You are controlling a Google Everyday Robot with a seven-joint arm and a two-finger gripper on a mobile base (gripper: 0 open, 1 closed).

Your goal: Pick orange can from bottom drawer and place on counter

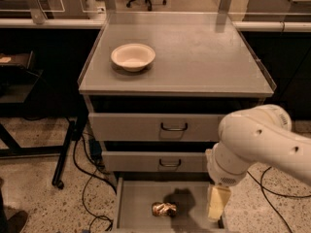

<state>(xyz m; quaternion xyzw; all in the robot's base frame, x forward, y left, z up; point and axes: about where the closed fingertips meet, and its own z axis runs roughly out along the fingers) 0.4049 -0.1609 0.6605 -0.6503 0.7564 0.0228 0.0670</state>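
Hanging over the bottom drawer (138, 210) (speckled floor (39, 205) around) is the hand (217, 205).

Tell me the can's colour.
The can is shiny golden-orange, camera view; the end effector hangs right of it, over the drawer.

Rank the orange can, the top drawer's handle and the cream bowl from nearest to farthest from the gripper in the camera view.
The gripper hangs over the right side of the open bottom drawer.
1. Orange can: on the drawer floor, beside the gripper, toward the picture's left.
2. Top drawer handle: higher up, on the cabinet front.
3. Cream bowl: on the counter, back left.
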